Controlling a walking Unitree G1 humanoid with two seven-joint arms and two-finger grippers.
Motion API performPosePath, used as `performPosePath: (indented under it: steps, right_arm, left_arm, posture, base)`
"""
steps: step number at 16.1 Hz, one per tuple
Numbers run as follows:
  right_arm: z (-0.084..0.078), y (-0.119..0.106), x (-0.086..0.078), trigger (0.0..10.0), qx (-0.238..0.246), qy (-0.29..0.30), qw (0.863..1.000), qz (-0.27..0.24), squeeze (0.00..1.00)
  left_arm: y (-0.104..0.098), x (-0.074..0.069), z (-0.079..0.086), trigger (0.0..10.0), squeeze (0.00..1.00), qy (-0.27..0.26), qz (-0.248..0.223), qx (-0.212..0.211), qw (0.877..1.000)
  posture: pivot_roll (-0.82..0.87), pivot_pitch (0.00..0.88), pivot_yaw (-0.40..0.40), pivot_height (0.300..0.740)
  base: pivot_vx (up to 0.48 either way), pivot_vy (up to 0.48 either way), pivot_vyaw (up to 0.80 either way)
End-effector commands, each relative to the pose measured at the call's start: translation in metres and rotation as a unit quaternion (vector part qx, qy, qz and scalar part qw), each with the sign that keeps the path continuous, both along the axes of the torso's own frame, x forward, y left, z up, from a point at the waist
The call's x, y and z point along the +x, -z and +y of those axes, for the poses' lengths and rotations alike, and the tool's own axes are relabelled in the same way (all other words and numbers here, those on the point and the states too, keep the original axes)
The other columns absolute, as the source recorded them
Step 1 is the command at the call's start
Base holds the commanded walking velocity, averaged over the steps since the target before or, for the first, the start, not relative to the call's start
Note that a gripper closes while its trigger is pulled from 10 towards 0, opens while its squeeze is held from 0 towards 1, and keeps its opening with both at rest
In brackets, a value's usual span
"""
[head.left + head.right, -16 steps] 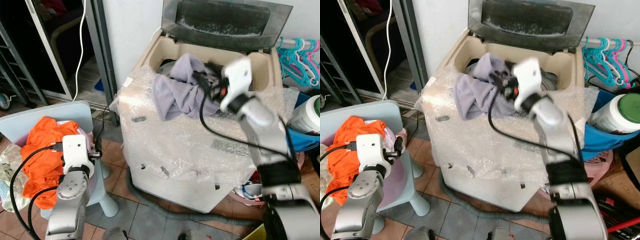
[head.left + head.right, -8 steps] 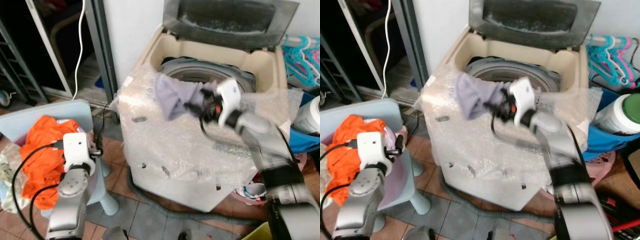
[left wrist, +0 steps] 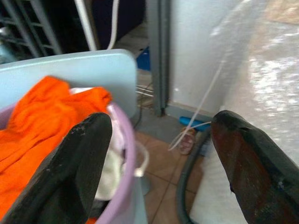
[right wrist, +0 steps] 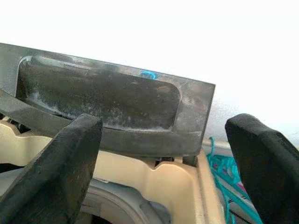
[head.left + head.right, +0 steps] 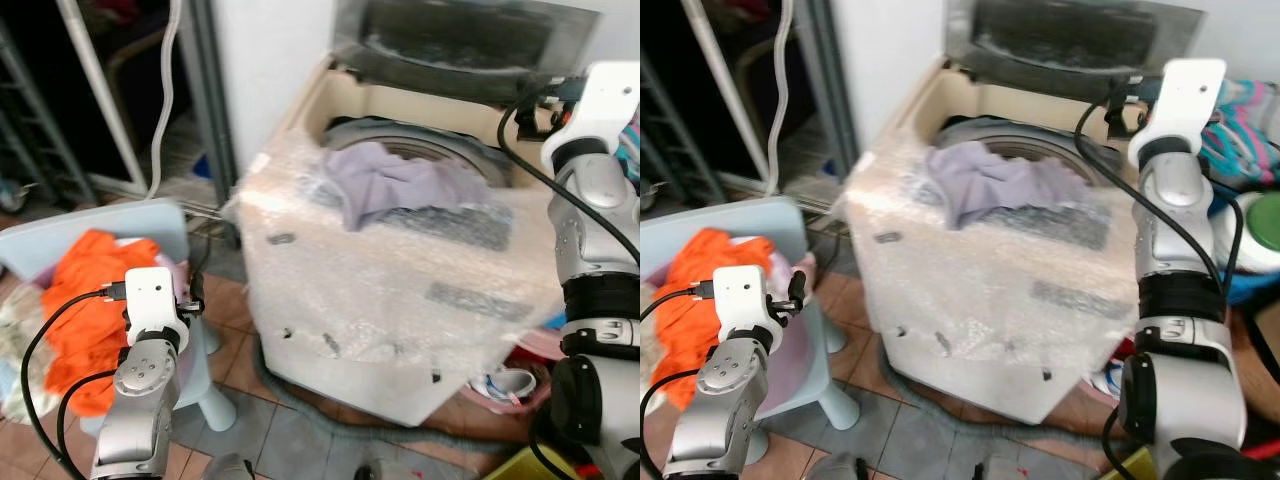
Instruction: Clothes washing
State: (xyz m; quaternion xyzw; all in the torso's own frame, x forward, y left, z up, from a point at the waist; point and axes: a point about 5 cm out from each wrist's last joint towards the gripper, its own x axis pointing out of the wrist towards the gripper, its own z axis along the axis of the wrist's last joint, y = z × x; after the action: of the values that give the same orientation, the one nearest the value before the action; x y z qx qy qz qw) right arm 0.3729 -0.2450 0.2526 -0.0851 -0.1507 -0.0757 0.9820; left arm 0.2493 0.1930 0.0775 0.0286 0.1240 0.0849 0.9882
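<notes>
Your right end effector (image 4: 163,154), fingers spread and empty, hovers above the washing machine (image 5: 400,300); the grey garment (image 5: 400,185) draped over its rim could slide out.

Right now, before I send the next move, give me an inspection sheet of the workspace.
Surface: washing machine, front wrapped in bubble wrap, lid raised.
Job's things: grey garment draped over the tub's front rim, partly inside; orange garment in a lilac basket on the pale blue chair.
Clutter: hose on the floor; teal hangers.
Grippers: right gripper open, raised before the lid, holding nothing; left gripper open, beside the basket.
Cables: black leads on both arms; white cable hanging by the doorway.
Surroundings: tiled floor, white wall.
</notes>
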Motion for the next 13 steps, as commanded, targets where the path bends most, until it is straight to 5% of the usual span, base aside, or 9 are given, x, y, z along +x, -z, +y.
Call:
performPosePath:
  steps: [1,3,5,7,9,11,12,13]
  right_arm:
    - [0.013,-0.003,-0.002,10.0,-0.012,-0.025,0.999,-0.017,1.00]
    - [0.048,0.002,-0.013,10.0,-0.002,-0.165,0.986,-0.028,1.00]
    - [0.084,0.027,-0.035,10.0,-0.028,-0.326,0.945,0.031,1.00]
    - [0.101,0.056,-0.056,10.0,-0.051,-0.421,0.900,0.098,1.00]
    - [0.109,0.075,-0.066,10.0,-0.071,-0.463,0.871,0.150,1.00]
    - [0.105,0.093,-0.061,10.0,-0.092,-0.429,0.876,0.202,1.00]
    - [0.097,0.095,-0.050,10.0,-0.075,-0.378,0.896,0.219,1.00]
    - [0.094,0.095,-0.047,10.0,-0.070,-0.363,0.902,0.223,1.00]
  left_arm:
    - [0.000,0.001,0.000,10.0,0.00,0.001,0.000,0.004,1.000]
    - [-0.002,0.002,0.000,10.0,0.00,-0.002,-0.004,0.006,1.000]
    - [-0.002,0.002,0.001,10.0,0.00,-0.002,-0.005,0.005,1.000]
    - [-0.002,0.003,0.000,10.0,0.00,0.003,-0.006,0.004,1.000]
    - [-0.003,0.004,-0.001,10.0,0.00,0.005,-0.008,0.003,1.000]
    - [-0.004,0.005,-0.002,10.0,0.00,0.008,-0.010,0.004,1.000]
    - [-0.004,0.005,-0.002,10.0,0.00,0.007,-0.010,0.002,1.000]
    - [-0.004,0.005,-0.002,10.0,0.00,0.006,-0.010,0.002,1.000]
  posture:
    - [-0.03,0.000,-0.005,0.740]
    - [-0.02,0.000,-0.006,0.740]
    - [-0.03,0.000,-0.004,0.740]
    - [-0.03,0.000,-0.001,0.740]
    - [-0.03,0.000,0.002,0.740]
    - [-0.03,0.000,0.001,0.740]
    - [-0.02,0.000,-0.001,0.740]
    - [-0.02,0.000,-0.001,0.740]
  base:
    - [0.000,0.000,0.00]
    - [0.000,0.000,0.00]
    - [0.000,0.000,0.00]
    - [0.000,0.000,0.00]
    - [0.000,0.000,0.00]
    - [0.000,0.000,0.00]
    - [0.000,0.000,0.00]
    - [0.000,0.000,0.00]
